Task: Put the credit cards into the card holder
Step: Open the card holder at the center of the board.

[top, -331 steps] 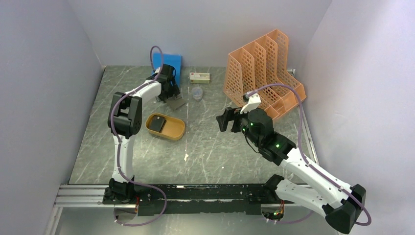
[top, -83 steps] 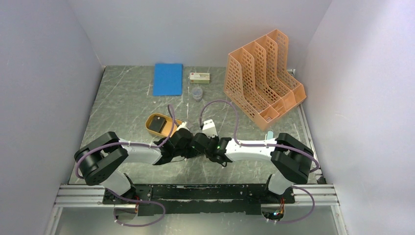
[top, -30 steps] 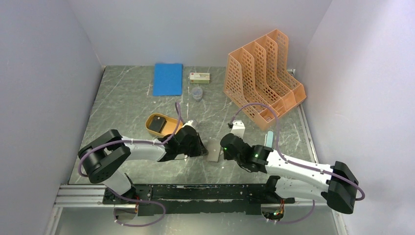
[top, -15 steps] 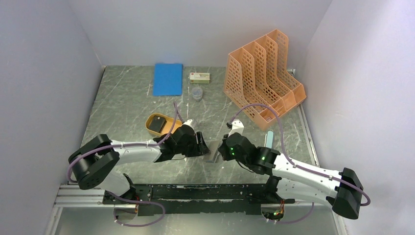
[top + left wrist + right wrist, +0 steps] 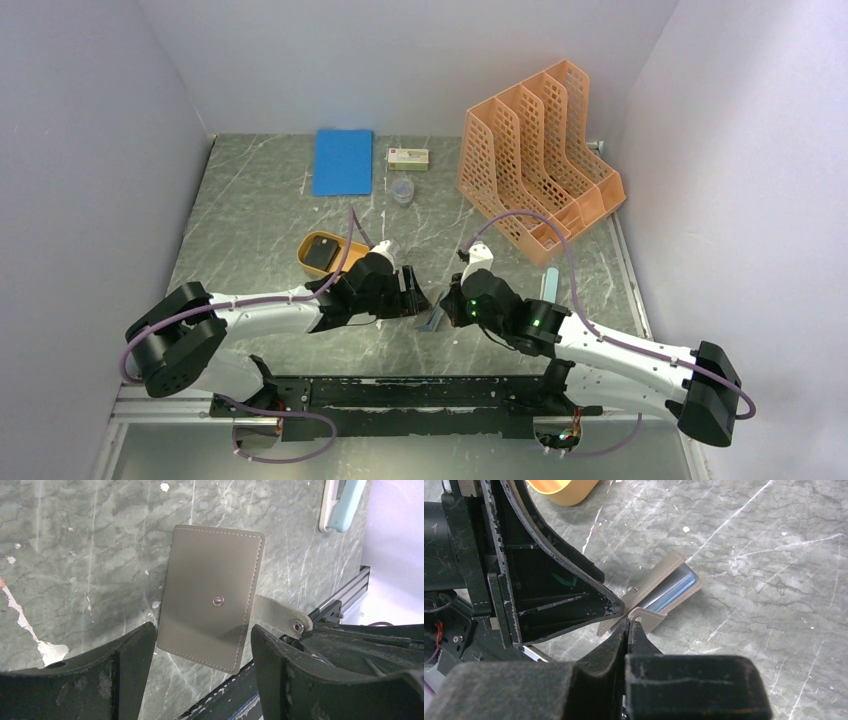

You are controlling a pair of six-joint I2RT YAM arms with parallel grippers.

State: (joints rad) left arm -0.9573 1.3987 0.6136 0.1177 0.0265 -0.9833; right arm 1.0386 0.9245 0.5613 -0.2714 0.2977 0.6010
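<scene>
Grey-green marbled table (image 5: 250,220), closed in by pale lilac walls (image 5: 90,150) on the left, back and right, with a black rail (image 5: 430,392) along the near edge. From the left: one orange oval tray (image 5: 326,237) holding one dark card (image 5: 321,254); one blue notebook (image 5: 342,162) flat near the back wall; one small clear cup (image 5: 402,190) and, just behind it, one small box (image 5: 408,157); one orange file rack (image 5: 535,165) at the back right; one pale blue and white object (image 5: 550,281) in front of the rack. Two arms, wrists close together near the front middle. Between them one card holder (image 5: 210,597), grey-brown, held tilted rather than flat, bluish inside showing. Fingers of the left gripper (image 5: 414,293) spread wide, one on either side of the holder, clasping nothing. Tips of the right gripper (image 5: 629,623) pinched together on the holder's snap strap (image 5: 277,616).
</scene>
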